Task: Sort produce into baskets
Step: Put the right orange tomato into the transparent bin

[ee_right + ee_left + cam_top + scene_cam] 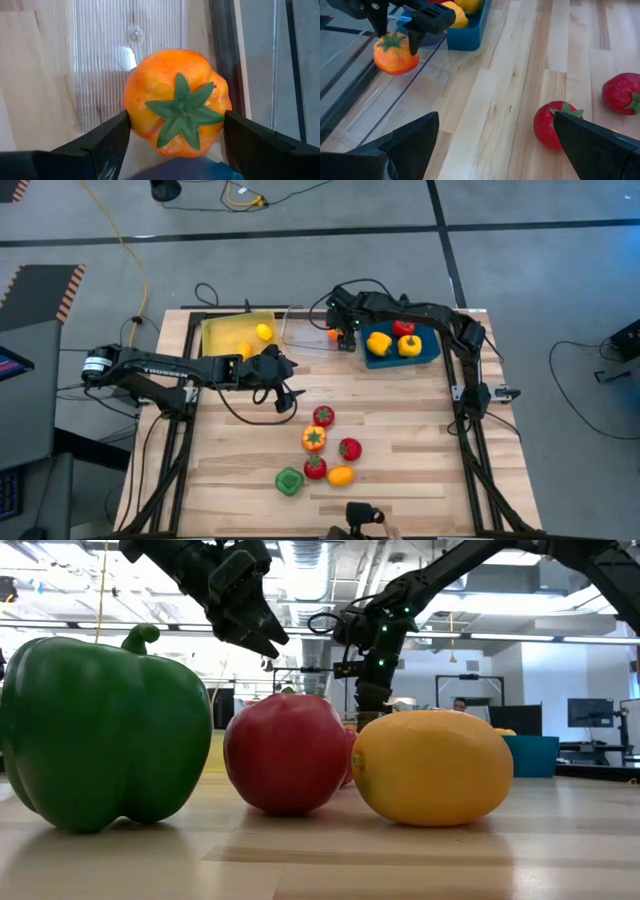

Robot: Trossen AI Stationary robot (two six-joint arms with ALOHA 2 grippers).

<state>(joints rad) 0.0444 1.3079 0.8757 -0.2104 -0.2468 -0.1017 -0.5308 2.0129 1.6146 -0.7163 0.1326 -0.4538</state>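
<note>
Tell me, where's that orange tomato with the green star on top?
The right gripper holds the orange tomato over the clear bin, between the yellow bin and the blue bin.

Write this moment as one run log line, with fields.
right gripper: shut on orange tomato | over clear bin | left gripper: open, waiting

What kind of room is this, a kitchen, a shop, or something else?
Most likely a robotics lab or workshop. A bare wooden table stands on grey floor with loose cables, the produce is toy fruit like the green pepper, and the low view shows exposed ceiling ducts and monitors.
</note>
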